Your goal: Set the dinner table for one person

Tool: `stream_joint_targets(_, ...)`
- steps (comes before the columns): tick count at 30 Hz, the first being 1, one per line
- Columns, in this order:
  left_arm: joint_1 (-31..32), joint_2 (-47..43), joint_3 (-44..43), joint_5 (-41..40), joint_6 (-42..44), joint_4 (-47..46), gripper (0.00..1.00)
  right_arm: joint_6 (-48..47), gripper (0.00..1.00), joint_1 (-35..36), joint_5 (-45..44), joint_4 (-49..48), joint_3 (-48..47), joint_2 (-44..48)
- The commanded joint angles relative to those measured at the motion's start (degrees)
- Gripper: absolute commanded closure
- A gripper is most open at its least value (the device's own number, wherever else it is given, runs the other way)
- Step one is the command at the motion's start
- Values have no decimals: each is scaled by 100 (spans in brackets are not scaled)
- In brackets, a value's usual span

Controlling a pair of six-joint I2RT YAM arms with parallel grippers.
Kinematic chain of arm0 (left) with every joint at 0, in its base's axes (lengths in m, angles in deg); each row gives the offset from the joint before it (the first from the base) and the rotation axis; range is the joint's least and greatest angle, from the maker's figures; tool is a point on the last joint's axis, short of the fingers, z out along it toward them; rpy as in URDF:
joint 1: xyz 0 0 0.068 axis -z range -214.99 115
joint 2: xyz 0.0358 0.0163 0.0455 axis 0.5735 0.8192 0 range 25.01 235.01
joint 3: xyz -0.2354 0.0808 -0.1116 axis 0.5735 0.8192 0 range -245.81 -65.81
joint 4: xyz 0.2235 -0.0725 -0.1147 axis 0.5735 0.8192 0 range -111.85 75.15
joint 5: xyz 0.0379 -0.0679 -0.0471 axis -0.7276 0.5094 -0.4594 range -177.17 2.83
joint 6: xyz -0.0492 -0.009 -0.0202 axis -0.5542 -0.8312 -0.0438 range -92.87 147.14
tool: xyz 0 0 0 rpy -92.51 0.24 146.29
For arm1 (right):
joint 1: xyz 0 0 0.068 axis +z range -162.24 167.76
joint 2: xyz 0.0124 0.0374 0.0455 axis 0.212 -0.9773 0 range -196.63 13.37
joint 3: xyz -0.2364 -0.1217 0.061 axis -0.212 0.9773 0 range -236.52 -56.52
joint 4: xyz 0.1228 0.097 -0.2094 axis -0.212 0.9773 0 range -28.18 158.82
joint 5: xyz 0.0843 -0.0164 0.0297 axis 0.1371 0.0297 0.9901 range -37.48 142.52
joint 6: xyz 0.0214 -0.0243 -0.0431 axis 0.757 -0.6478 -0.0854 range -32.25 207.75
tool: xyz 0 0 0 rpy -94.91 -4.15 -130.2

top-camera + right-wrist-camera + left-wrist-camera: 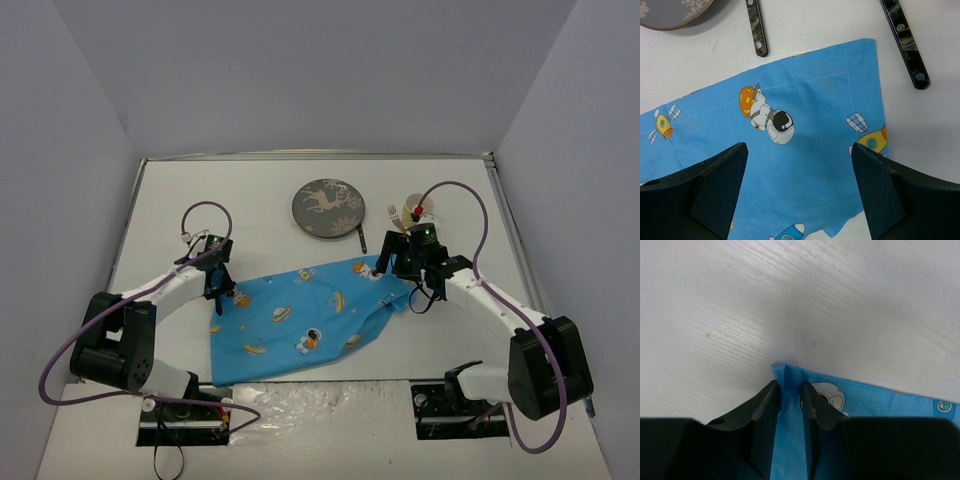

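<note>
A blue cartoon-print placemat lies crumpled and askew on the white dinner table. My left gripper is at the mat's left corner. In the left wrist view the left gripper is shut on a raised fold of the placemat. My right gripper hovers over the mat's far right corner. In the right wrist view the right gripper stands wide open above the placemat, holding nothing.
A grey plate with a deer motif sits beyond the mat. A dark-handled utensil lies beside it, and a fork further right. Two dark handles lie just past the mat's edge. Grey walls enclose the table.
</note>
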Motion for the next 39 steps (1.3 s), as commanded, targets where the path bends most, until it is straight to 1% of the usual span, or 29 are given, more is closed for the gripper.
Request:
stream_joint_targets(1, 44, 121, -44, 48, 32, 501, 93, 8, 19, -21, 25, -330, -155, -121)
stream_joint_targets(2, 44, 121, -76, 73, 51, 538, 98, -17, 19, -21, 13, -337, -199, -172)
stream_joint_targets(3, 47, 91, -116, 81, 78, 621, 100, -34, 20, -18, -25, -345, -234, -236)
stream_joint_targets(8, 60, -464, -437, -20, 205, 1205, 100, -104, 21, -13, -180, -364, -469, -624)
stream_joint_targets(10, 61, -861, -534, -120, 251, 1351, 100, -114, 22, -13, -378, -383, -600, -778)
stream_joint_targets(14, 68, -1191, -529, -165, 312, 1491, 100, -192, 23, -4, -640, -475, -758, -1111)
stream_joint_targets(18, 79, -1179, -464, -112, 294, 1464, 100, -438, 27, 5, -827, -550, -1118, -1559)
stream_joint_targets(23, 105, -1101, -420, -51, 286, 1360, 100, -553, 26, 5, -1002, -761, -1338, -2122)
stream_joint_targets(29, 114, -1144, -420, -50, 286, 1350, 100, -658, 26, 5, -1048, -954, -1470, -2588)
stream_joint_targets(35, 114, -1194, -391, -42, 277, 1304, 100, -619, 26, 11, -1015, -936, -1462, -2862)
stream_joint_targets(37, 114, -1205, -377, -57, 262, 1283, 100, -583, 28, 14, -1002, -921, -1415, -2884)
stream_joint_targets(39, 114, -1218, -374, -70, 259, 1280, 100, -576, 32, 20, -1010, -851, -1394, -2900)
